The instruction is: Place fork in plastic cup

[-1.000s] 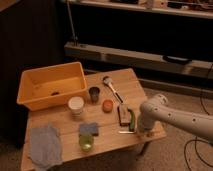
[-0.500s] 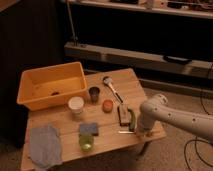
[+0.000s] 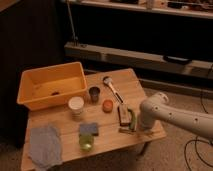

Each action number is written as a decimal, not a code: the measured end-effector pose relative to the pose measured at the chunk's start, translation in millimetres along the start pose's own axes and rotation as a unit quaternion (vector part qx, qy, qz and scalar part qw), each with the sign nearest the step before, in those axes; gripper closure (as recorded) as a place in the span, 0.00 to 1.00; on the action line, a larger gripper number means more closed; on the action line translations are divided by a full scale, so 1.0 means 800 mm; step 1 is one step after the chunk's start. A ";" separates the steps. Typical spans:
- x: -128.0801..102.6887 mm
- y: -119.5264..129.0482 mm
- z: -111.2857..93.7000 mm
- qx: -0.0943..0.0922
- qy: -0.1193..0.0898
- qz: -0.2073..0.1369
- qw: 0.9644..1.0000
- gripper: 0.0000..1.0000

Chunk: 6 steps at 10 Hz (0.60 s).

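My end effector [image 3: 145, 126] is down low at the right front corner of the wooden surface [image 3: 65, 125]. It sits under the fat white bend of my arm [image 3: 155, 107]. I cannot tell if it is wide or narrow, or if it holds anything.

The fork [image 3: 127, 130] is right by my end effector, near the front edge of the surface. It is just in front of the green curved thing [image 3: 132, 120]. The fork is thin and silver. I think it is light and hard and will not bend. It will not break, but smooth metal can slip. If I already hold it, I do not need to get under it. I think the best place to hold it is the middle of the slim handle, across its thin sides, so it does not tip.

The plastic cup [image 3: 86, 143] is lime green. It stands near the front edge, well to the left of the fork, just in front of the blue sponge [image 3: 89, 129]. I think this cup is very light and could fall over if the fork bumps its rim.

The white cup [image 3: 76, 104] and the dark metal cup [image 3: 94, 93] stand further back. The long spoon-like thing with a round head [image 3: 112, 90] is not my fork.

I see no words or labels that I can read.
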<state>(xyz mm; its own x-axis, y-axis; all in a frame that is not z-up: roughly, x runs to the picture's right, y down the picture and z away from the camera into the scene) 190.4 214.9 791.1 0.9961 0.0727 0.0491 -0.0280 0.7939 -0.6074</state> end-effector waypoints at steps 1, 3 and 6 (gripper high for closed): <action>-0.002 0.000 -0.026 0.006 0.000 -0.010 1.000 0.81; -0.007 -0.001 -0.080 0.021 -0.001 -0.030 0.999 0.81; -0.034 -0.009 -0.136 0.047 -0.003 -0.084 0.995 0.81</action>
<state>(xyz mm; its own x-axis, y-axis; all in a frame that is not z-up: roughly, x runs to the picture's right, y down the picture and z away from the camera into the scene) 172.2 141.5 708.2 0.9870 -0.0615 0.1485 0.1301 0.8482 -0.5134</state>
